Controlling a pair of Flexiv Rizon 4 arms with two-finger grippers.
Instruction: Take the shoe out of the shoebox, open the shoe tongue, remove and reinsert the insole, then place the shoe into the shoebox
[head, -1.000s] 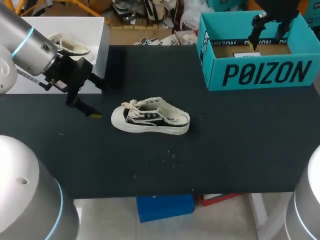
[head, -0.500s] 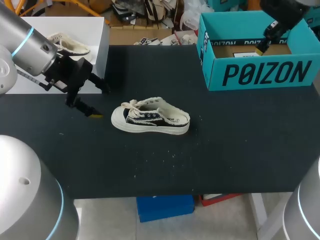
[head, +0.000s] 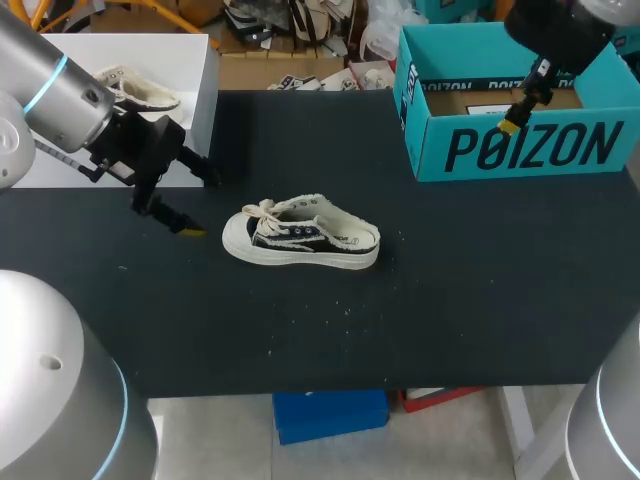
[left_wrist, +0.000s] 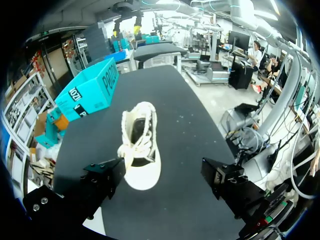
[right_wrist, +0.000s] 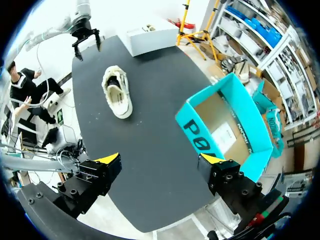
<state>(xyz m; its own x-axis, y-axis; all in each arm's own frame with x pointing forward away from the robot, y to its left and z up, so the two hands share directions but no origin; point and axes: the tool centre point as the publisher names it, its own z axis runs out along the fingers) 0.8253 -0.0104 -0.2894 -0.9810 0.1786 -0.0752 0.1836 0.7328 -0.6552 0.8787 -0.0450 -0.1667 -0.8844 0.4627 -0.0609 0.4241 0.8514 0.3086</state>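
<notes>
While shoebox (head: 520, 150) hugs table (head: 460, 310) edge, shoe (head: 300, 243) lies central

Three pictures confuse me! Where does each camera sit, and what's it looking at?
Head view: above and behind, looking down at the table; both arms show.
Left wrist view: on the left wrist, facing the shoe; left pincer shows.
Right wrist view: on the right wrist, high, looking down; right pincer shows.
All three share the shoe and shoebox.
</notes>
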